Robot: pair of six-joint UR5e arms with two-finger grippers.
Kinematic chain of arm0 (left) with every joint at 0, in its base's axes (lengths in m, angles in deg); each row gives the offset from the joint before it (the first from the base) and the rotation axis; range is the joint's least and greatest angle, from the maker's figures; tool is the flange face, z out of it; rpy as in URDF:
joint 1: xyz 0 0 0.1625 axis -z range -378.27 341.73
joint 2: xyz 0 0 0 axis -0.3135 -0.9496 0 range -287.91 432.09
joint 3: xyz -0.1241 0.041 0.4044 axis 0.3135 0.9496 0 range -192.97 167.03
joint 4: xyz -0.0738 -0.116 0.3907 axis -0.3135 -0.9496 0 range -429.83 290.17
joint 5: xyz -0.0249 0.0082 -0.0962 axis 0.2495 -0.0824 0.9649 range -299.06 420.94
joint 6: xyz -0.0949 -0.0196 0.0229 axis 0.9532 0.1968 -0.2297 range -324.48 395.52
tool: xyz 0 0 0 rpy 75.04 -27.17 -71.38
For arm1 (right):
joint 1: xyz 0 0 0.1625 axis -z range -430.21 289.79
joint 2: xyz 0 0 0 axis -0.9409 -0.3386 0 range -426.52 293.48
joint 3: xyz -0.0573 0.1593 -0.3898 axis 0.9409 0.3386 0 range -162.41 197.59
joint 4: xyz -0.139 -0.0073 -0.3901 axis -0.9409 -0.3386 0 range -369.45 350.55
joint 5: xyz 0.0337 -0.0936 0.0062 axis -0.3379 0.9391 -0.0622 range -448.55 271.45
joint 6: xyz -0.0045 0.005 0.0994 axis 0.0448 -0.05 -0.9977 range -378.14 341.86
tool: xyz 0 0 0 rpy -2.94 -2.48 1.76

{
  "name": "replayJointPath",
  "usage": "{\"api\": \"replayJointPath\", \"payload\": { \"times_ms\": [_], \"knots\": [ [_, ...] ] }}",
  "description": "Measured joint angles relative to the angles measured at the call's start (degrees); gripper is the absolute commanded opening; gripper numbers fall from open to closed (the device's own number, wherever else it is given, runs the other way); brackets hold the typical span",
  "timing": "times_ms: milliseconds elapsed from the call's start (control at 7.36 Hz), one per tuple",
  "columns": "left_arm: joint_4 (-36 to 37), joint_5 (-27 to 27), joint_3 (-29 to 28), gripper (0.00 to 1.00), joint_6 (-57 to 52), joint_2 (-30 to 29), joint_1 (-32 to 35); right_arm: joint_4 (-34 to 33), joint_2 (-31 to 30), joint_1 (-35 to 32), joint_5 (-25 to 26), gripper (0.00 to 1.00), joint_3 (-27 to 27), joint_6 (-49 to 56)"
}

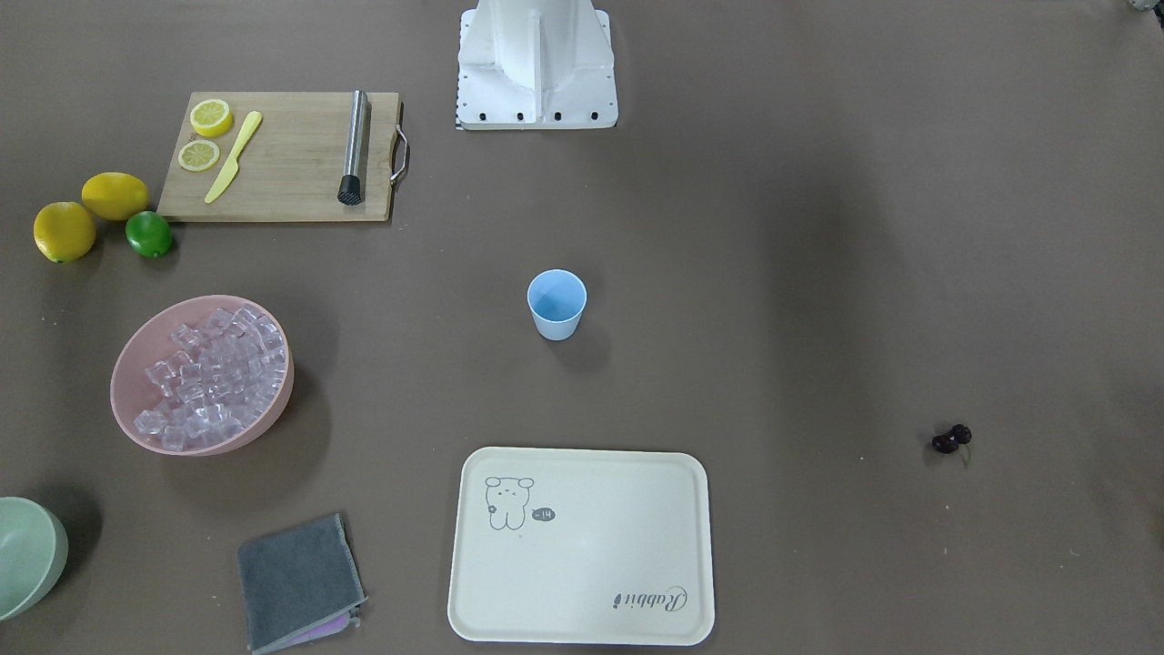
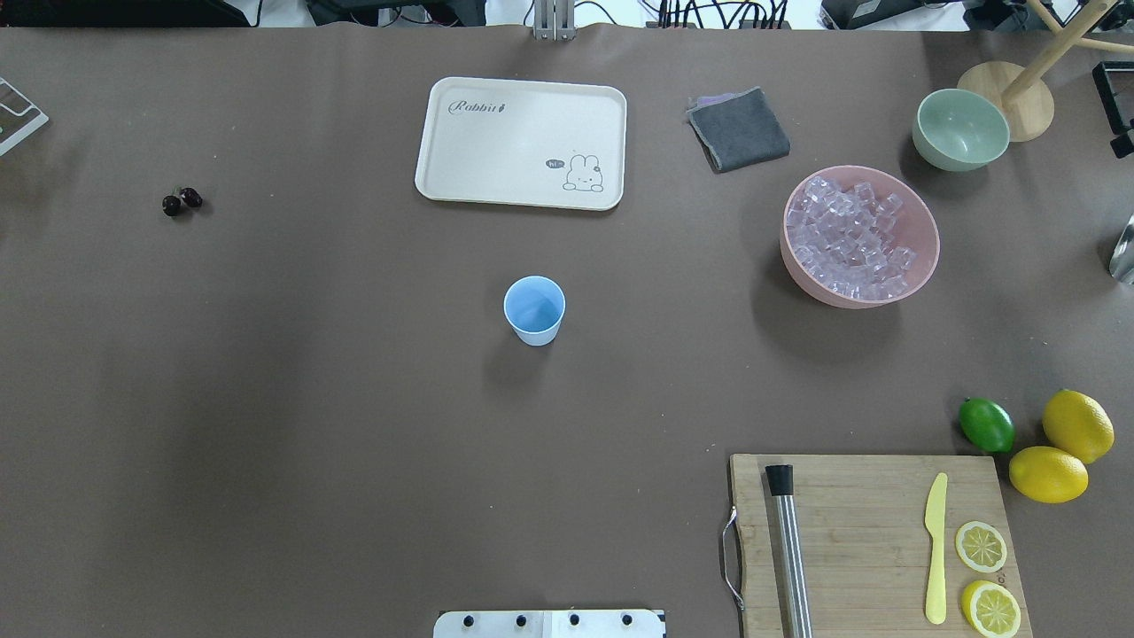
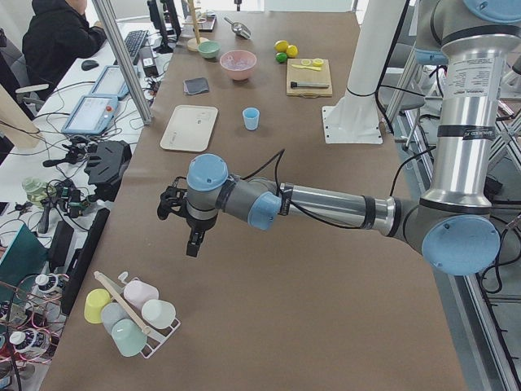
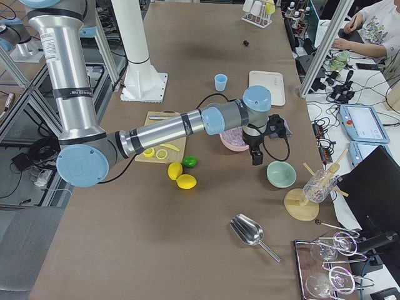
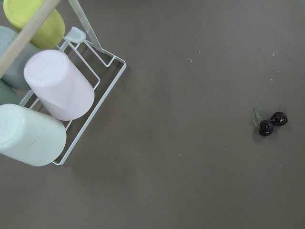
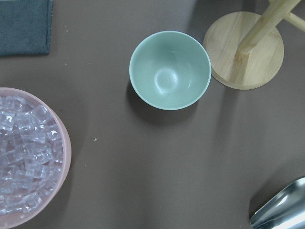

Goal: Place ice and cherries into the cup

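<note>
The brown table [image 2: 354, 399] carries the cup [image 2: 534, 310], cherries [image 2: 182, 201], pink bowl [image 2: 855, 303], tray [image 2: 496, 151], cloth [image 2: 740, 128] and cutting board [image 2: 868, 532].

My left arm [image 3: 326, 208] reaches out level, left gripper [image 3: 194, 242] pointing down. My right arm [image 4: 165, 131] does likewise, right gripper [image 4: 256, 156] down; jaw states unclear.

Plain light blue, that cup [image 1: 556, 303], no pattern at all, on a flat brown table [image 1: 773, 273]. Well apart from the cup, the cherries [image 1: 951, 439] showed dark red, nearly black, with thin green stems. On the cup's other side, the ice [image 1: 211, 376] was clear with a pinkish tint in a pink bowl [image 1: 264, 414]. Near the cup, a cream tray [image 1: 582, 564] carried a grey rabbit drawing and grey script lettering. The cloth [image 1: 296, 578] was dark grey with a purple edge. Farther from the cup: a green lime [image 1: 148, 234], yellow lemons [image 1: 115, 196], a pale wood-grain board [image 1: 291, 155], and a pale yellow knife [image 1: 233, 156].
</note>
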Motion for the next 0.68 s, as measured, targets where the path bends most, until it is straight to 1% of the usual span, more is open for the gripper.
{"api": "replayJointPath", "payload": {
  "times_ms": [136,272,408,544,679],
  "knots": [
    [0.0,0.0,-0.1,0.98,-0.1,0.0,0.0,0.6,2.8,2.2,0.0,0.97,-0.1,-1.7],
    [0.0,-0.1,-0.3,0.98,-0.2,-0.2,0.0,3.2,5.7,5.4,0.2,0.97,0.2,-3.7],
    [0.0,-0.2,-0.4,0.98,-0.3,-0.4,0.0,7.8,8.5,9.1,0.4,0.98,1.4,-8.6],
    [-0.1,-0.5,-0.4,0.98,-0.4,-0.6,0.0,13.0,10.6,13.1,2.0,0.97,3.1,-15.6],
    [-0.5,-0.9,-0.4,0.98,-0.4,-0.6,-0.1,17.8,11.2,17.1,5.0,0.97,4.4,-22.1]
  ]
}}
